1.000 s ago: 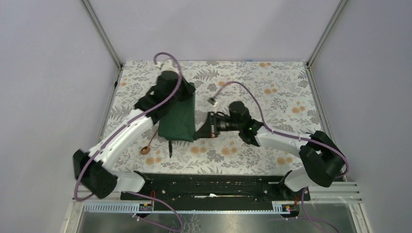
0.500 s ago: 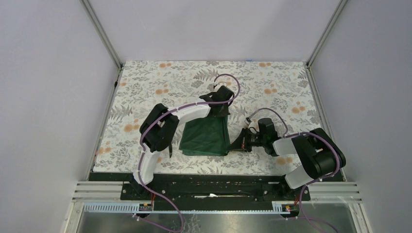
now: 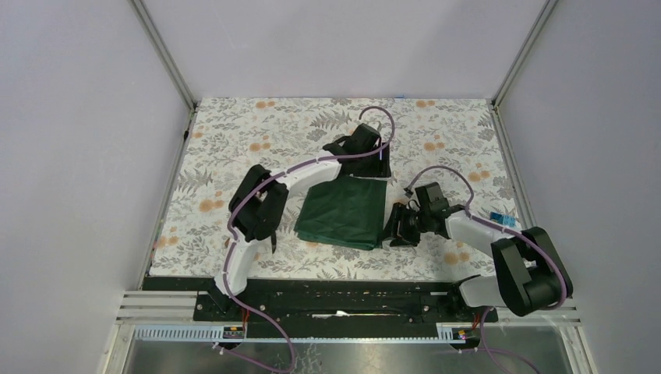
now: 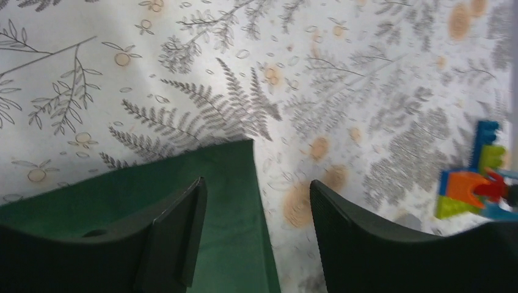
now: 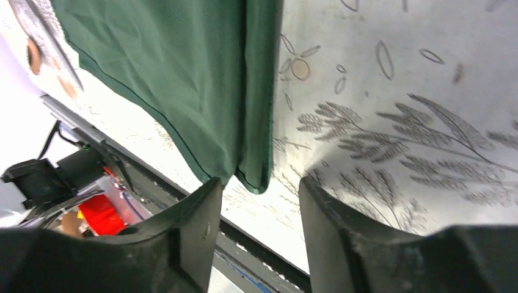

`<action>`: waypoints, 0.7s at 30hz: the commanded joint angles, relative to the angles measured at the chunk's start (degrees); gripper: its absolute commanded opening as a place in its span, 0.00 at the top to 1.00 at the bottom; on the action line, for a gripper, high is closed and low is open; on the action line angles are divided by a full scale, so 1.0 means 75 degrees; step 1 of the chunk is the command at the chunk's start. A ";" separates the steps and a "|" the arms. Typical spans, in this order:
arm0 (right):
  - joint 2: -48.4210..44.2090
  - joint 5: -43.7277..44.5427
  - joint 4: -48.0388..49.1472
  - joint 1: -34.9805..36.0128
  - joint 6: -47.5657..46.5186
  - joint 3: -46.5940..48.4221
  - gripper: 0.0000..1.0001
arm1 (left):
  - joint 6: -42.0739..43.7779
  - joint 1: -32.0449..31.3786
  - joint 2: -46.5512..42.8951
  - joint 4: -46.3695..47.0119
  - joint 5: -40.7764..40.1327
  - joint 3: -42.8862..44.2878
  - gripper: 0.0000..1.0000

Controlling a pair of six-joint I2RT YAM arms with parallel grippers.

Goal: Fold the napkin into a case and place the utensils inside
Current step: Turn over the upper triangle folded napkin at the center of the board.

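Napkin lies folded flat in the middle of the tablecloth, a doubled edge along its right side. Left gripper straddles the corner nearer the tablecloth's far edge, and right gripper the corner nearer its near edge. Both have their jaws spread and clasp nothing. This probably lets the fold settle undisturbed, since the cloth is not yet a narrow case.
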 commanded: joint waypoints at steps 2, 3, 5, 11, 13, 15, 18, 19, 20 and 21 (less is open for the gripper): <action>-0.0507 0.0812 -0.1315 0.0018 -0.0193 0.0450 0.39 | 0.0333 0.0026 -0.1839 0.0116 0.1106 -0.0710 0.28; -0.0472 0.0763 -0.1245 0.0019 -0.0150 0.0503 0.39 | 0.0348 0.0025 -0.2126 0.0235 0.1321 -0.1135 0.27; -0.0328 0.0611 -0.1122 0.0012 -0.0084 0.0586 0.43 | 0.0321 0.0005 -0.2665 0.0430 0.1792 -0.2031 0.26; 0.0165 -0.0187 -0.0385 -0.0008 0.0129 0.0437 0.61 | 0.0514 -0.0820 -0.3798 0.0749 0.1647 -0.4425 0.18; 0.0266 -0.0432 -0.0152 -0.0020 0.0158 0.0285 0.64 | 0.0609 -0.1183 -0.3944 0.0791 0.1293 -0.4811 0.28; 0.0414 -0.0639 0.0093 -0.0051 0.0207 0.0128 0.69 | 0.0676 -0.1489 -0.3824 0.0695 0.0947 -0.4917 0.42; 0.0562 -0.0866 0.0416 -0.0115 0.0239 -0.0047 0.71 | 0.0720 -0.1863 -0.3487 0.0545 0.0556 -0.4815 0.41; 0.0589 -0.0869 0.0434 -0.0116 0.0228 -0.0087 0.70 | 0.0755 -0.1990 -0.3390 0.0511 0.0393 -0.4755 0.38; 0.0621 -0.0856 0.0443 -0.0127 0.0200 -0.0100 0.70 | 0.0791 -0.2124 -0.3273 0.0444 0.0220 -0.4674 0.37; 0.0647 -0.0864 0.0447 -0.0129 0.0170 -0.0112 0.69 | 0.0811 -0.2262 -0.3158 0.0344 0.0023 -0.4551 0.37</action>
